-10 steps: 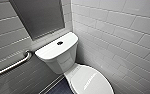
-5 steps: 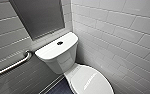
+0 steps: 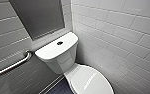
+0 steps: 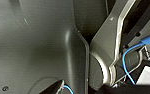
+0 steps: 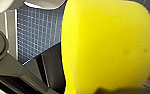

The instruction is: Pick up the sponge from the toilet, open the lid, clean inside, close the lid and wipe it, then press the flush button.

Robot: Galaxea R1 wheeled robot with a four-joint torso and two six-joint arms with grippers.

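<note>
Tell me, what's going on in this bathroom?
A robot is here to clean the toilet. A small bright yellow soft sponge sits right at its right wrist, above the blue tiled floor, so that arm seems to be carrying it. The white glossy ceramic toilet stands in the tiled corner with its white smooth oval plastic lid down. Nothing is touching the small round dark flush button on the tank top. A metal grab bar runs along the left wall.

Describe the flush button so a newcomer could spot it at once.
Find the white toilet in the tiled corner, beside the grab bar. On its tank top sits the flush button: a small round dark spot, the only dark mark there.
</note>
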